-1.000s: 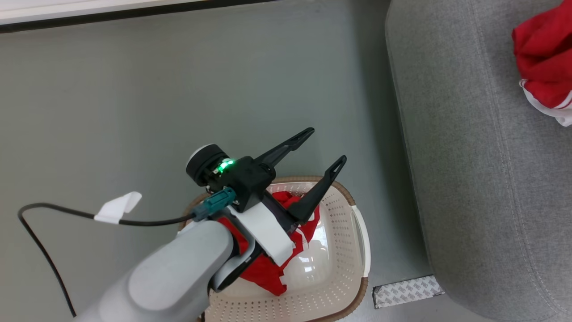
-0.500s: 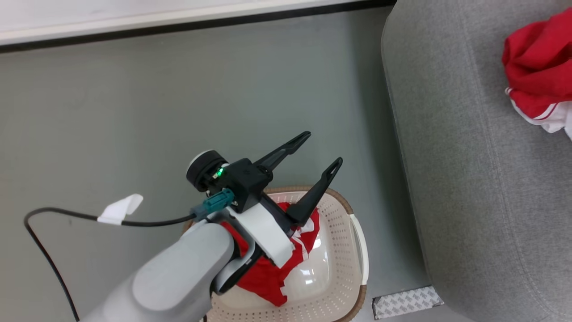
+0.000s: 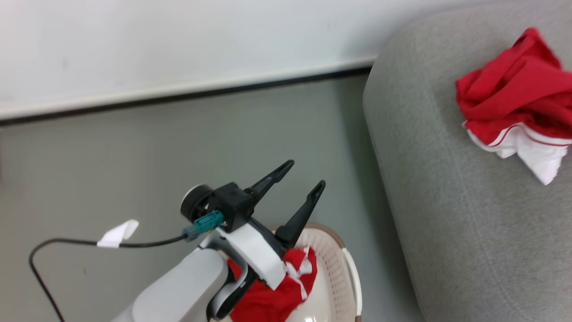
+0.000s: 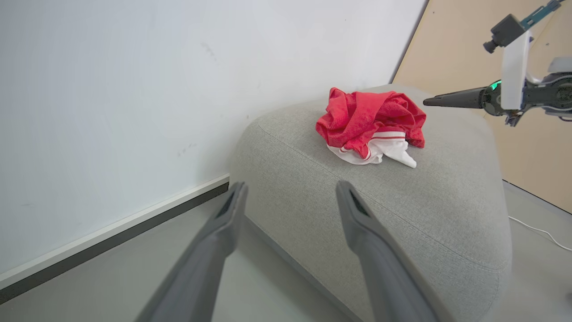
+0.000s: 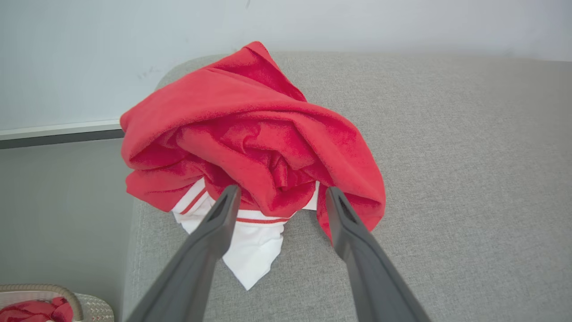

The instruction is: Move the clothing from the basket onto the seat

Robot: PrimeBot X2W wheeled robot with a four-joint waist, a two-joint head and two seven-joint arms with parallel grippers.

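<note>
While one red garment (image 3: pixel 505 98) lies on the grey sofa (image 3: pixel 447 232), a second garment (image 3: pixel 268 304) sits in the basket (image 3: pixel 333 264). Right gripper (image 5: pixel 281 192) hangs spread and empty by the red garment; left gripper (image 3: pixel 305 173) spread, empty, above the basket.

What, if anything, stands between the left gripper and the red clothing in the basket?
Nothing visible does. The left gripper hangs with open jaws above the open-topped basket, aimed past its rim. The red clothing lies in it just below, with nothing over it.

A crumpled heap of red-and-white clothing (image 3: pixel 505 103) lies on the grey seat (image 3: pixel 447 223) near its rounded corner. The basket (image 3: pixel 330 264) stands on the floor (image 3: pixel 134 156) near the seat's edge.
</note>
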